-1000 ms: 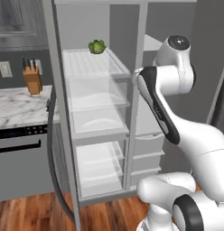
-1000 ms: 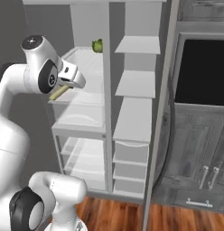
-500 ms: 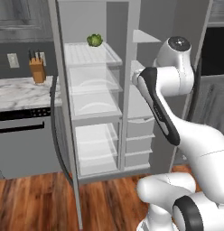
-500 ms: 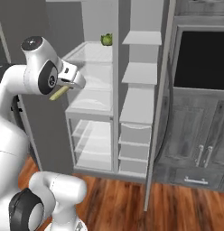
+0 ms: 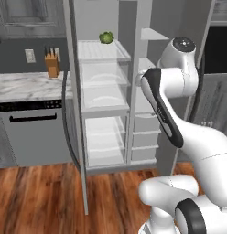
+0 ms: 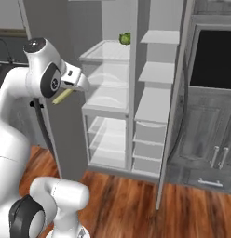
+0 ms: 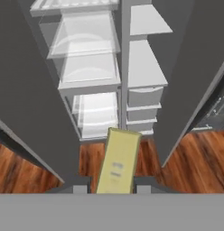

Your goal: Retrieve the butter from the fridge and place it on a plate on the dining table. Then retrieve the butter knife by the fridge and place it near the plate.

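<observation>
The small pale-yellow stick of butter (image 7: 118, 161) sits clamped between the robot's two-finger gripper (image 7: 112, 188) — held out in the air before the tall matte grey fridge (image 6: 131, 93), whose doors stand open on white shelves, a green vegetable (image 5: 106, 37) on top.

floor (image 5: 37, 192): reddish wood | wall (image 5: 24, 45): dark grey | counter (image 5: 24, 84): marble | cabinets (image 6: 206, 125): grey
</observation>
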Available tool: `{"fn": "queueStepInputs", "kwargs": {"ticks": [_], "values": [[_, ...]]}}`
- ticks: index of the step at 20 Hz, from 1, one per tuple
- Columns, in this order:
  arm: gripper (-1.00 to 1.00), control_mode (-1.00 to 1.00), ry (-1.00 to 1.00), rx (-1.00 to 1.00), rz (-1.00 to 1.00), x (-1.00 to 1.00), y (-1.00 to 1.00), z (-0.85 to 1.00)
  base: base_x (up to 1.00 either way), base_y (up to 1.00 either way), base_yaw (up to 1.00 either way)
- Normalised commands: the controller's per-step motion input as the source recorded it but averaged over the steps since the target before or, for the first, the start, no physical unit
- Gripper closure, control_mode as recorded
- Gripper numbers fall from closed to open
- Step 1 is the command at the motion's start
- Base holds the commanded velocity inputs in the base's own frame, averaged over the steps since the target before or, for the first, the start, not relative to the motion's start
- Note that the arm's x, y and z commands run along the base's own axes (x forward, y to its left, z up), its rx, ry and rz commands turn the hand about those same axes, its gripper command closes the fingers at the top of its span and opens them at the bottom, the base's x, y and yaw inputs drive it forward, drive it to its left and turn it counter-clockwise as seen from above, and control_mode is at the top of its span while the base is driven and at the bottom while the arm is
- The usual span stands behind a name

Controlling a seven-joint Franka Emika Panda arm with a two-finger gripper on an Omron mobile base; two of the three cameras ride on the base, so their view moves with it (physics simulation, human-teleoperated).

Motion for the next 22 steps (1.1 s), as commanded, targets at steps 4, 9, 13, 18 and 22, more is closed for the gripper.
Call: {"fn": "queueStepInputs", "kwargs": {"ticks": [4, 9, 13, 18, 22], "values": [[1.0, 1.0, 0.0, 0.0, 0.0, 0.0, 0.0, 0.0, -0.14, 0.02, 0.26], [1.0, 1.0, 0.0, 0.0, 0.0, 0.0, 0.0, 0.0, -0.19, 0.14, 0.34], [1.0, 1.0, 0.0, 0.0, 0.0, 0.0, 0.0, 0.0, -0.3, 0.49, 0.5], [1.0, 1.0, 0.0, 0.0, 0.0, 0.0, 0.0, 0.0, -0.15, 0.43, 0.55], [1.0, 1.0, 0.0, 0.0, 0.0, 0.0, 0.0, 0.0, -0.12, 0.22, 0.57]]}}
